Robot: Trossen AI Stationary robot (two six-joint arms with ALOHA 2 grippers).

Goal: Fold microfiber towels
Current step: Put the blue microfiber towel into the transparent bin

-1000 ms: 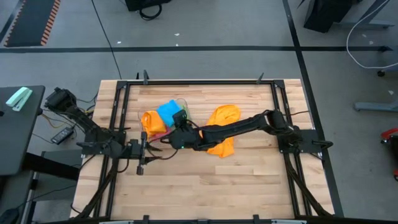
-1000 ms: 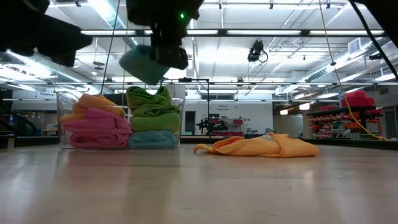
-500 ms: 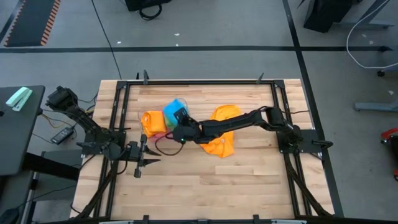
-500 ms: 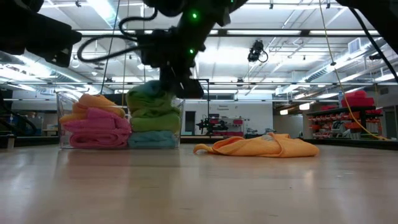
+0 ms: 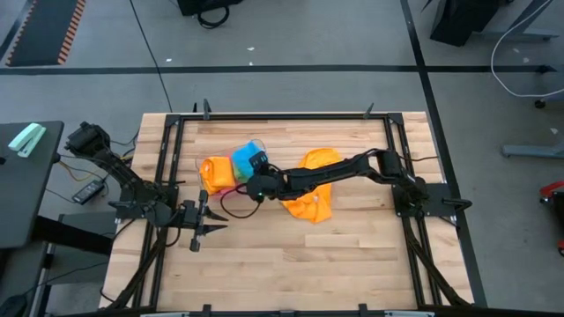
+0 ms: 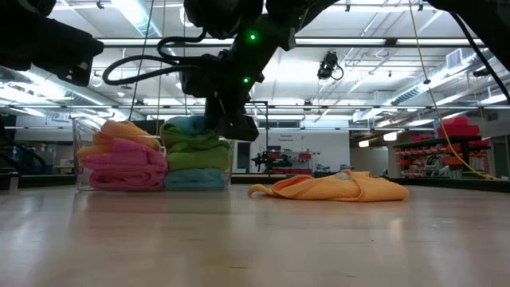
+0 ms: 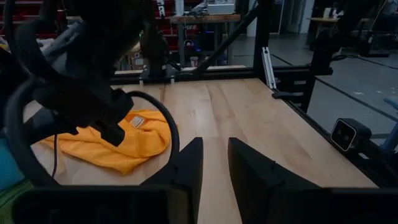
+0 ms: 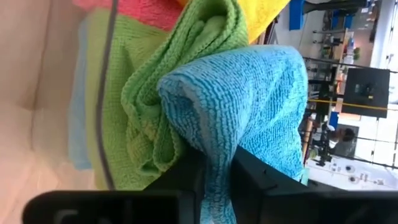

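A folded sky-blue towel (image 8: 249, 93) lies on top of the folded green towel (image 8: 143, 112) in the clear tub (image 6: 80, 151), beside folded orange and pink towels (image 6: 119, 155). My right gripper (image 8: 217, 168) is shut on the blue towel at the tub's near right side (image 5: 257, 180). An unfolded orange towel (image 5: 313, 198) lies crumpled on the table right of the tub, under my right arm. My left gripper (image 7: 215, 155) hangs open with nothing between its fingers near the table's left edge (image 5: 201, 231). My right gripper pinches a folded edge of the blue towel (image 8: 214, 152) between its two fingers, several layers thick. The fingers slant downward from the table's right side. The rest of the towel rests on the green towel in the tub, bulging out past the fingertips.
A dark metal frame (image 5: 167, 158) runs around the wooden table top. A black cable (image 5: 233, 207) loops from my right wrist over the table near the tub. Bare wood lies along the near half of the table (image 5: 291, 264).
My right gripper has come down with the blue towel, from above the tub onto the green towel inside it, tipping further downward. The blue towel, which hung clear in the air, now rests on the stack.
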